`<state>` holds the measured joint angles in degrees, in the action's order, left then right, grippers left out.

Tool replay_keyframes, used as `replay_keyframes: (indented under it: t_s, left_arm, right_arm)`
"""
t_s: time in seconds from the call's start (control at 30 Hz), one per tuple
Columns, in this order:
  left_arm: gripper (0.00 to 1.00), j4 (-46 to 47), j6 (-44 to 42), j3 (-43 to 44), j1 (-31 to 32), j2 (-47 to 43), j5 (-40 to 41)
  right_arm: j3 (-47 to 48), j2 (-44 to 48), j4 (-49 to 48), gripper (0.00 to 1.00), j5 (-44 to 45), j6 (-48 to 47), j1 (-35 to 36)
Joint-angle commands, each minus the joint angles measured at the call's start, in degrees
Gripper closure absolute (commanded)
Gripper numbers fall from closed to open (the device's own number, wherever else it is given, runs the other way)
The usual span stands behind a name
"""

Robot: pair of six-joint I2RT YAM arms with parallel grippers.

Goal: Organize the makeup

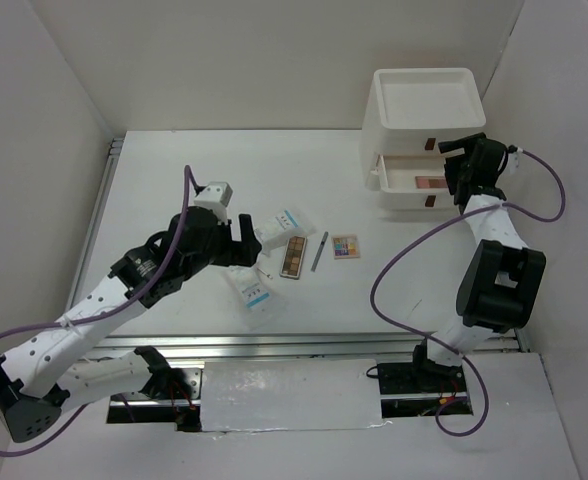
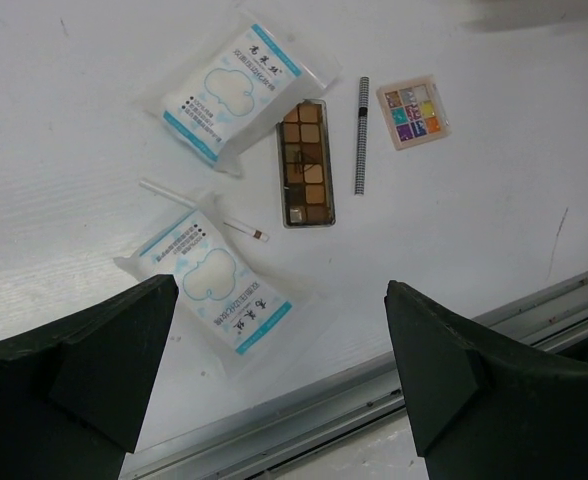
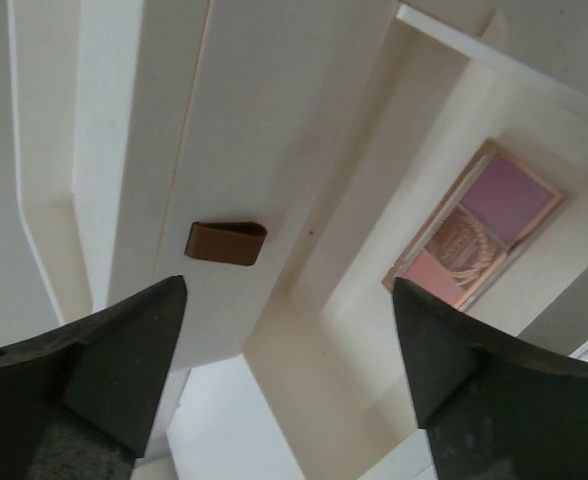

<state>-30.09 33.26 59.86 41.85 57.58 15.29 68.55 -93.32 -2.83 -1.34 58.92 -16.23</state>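
On the table lie two white-and-blue sachets, a brown eyeshadow palette, a thin grey pencil and a multicoloured palette. The left wrist view shows the same sachets, brown palette, pencil and multicoloured palette. My left gripper is open and empty above the near sachet. A pink compact lies in the open middle drawer. My right gripper is open and empty at that drawer's right end. No sponges show.
The white stacked drawer unit stands at the back right, with brown tab handles. A thin white stick lies between the sachets. The table's metal front rail runs close below the near sachet. White walls enclose the table.
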Motion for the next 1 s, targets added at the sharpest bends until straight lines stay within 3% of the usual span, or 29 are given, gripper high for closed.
replay_keyframes:
  t_s: [0.0, 0.1, 0.2, 0.3, 0.33, 0.47, 0.63, 0.77, 0.97]
  left_arm:
    - [0.01, -1.63, 0.67, 0.61, 0.43, -1.42, 1.84]
    - [0.01, -5.14, 2.42, 1.14, 0.34, -1.86, 4.56]
    - [0.01, -8.66, 5.5, 2.45, 0.34, -1.69, 10.53]
    - [0.01, -14.11, 7.08, 4.65, 0.34, 0.07, 15.38]
    - [0.0, -16.39, 7.0, 5.87, 0.34, 1.38, 16.6]
    - [0.01, -19.14, 7.53, 6.95, 0.34, 3.23, 19.07]
    - [0.0, -15.8, 9.37, 4.57, 0.25, 4.56, 15.3]
    - [0.01, -12.81, 9.29, 3.34, 0.25, 4.21, 12.4]
    - [0.01, -13.07, 8.41, 2.2, 0.25, 4.47, 11.96]
  right_arm:
    - [-0.96, 5.84, -2.53, 0.04, -3.48, -1.69, 0.49]
    - [-1.85, 11.55, -1.14, 0.0, -4.19, -7.11, 4.51]
    - [0.17, 15.27, 6.23, 0.0, -3.41, -16.16, 10.84]
    - [1.32, 15.8, 14.32, 0.0, -1.83, -24.69, 22.09]
    - [1.49, 15.62, 17.74, 0.0, 1.66, -26.38, 27.6]
    - [1.23, 12.12, 24.35, 0.0, 12.67, -30.96, 37.64]
    - [0.96, 6.23, 27.08, 0.0, 10.4, -32.81, 41.8]
    - [8.69, -2.63, 35.69, 0.0, 25.74, -31.76, 47.07]
    - [6.68, -7.22, 37.98, 0.0, 28.16, -32.98, 45.77]
